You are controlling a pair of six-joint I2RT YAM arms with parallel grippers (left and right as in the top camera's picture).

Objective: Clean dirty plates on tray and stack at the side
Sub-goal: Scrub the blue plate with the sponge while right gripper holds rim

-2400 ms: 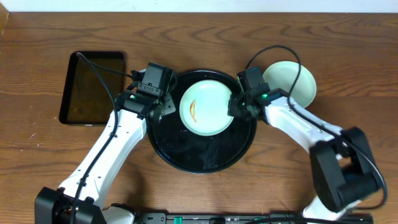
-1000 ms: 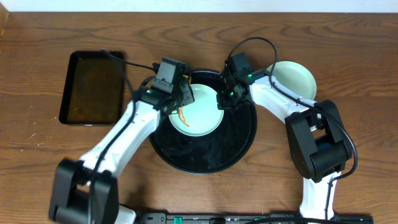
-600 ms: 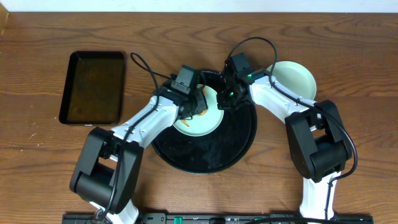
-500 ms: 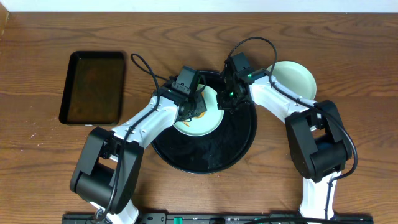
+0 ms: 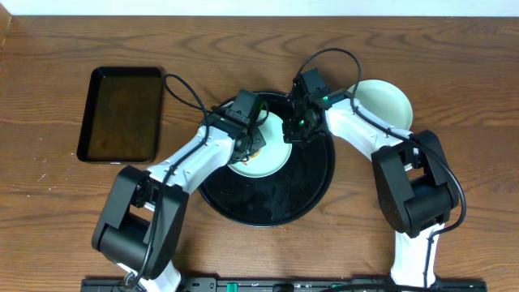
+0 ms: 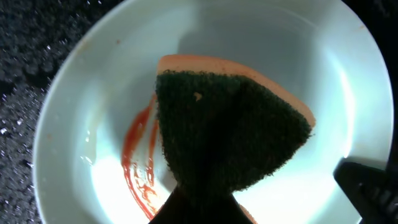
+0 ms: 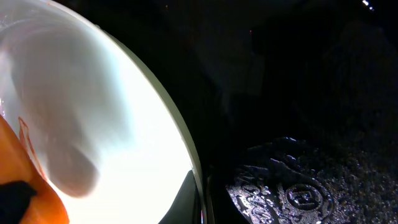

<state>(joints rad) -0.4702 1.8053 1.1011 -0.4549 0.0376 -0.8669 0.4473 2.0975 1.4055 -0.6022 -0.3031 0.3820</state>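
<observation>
A pale mint-blue plate [image 5: 268, 158] lies in the round black tray [image 5: 268, 203], toward the tray's 12 o'clock side. A second plate [image 5: 383, 101] of the same colour sits on the wooden table [image 5: 65, 203] off the tray's 2 o'clock edge, and it looks clean. A rectangular tray [image 5: 122, 113] lies well apart at about 10 o'clock.

The overhead view gives this layout but hides most of the plate's face under the arms. The left wrist view fills that in. An orange-red smear [image 6: 138, 168] streaks the plate's floor, and a sponge [image 6: 230, 137], dark green scouring face up with an orange body below, lies just beside it toward 3 o'clock. The right wrist view adds the tray's wet, embossed floor beside the plate's rim.

The left gripper [image 5: 250, 138] is clamped on the sponge and holds it over the plate's middle. The right gripper [image 5: 293, 134] has its jaws together at the plate's 2 o'clock rim. It seems to pinch that rim, and its own camera shows the fingertips there.
</observation>
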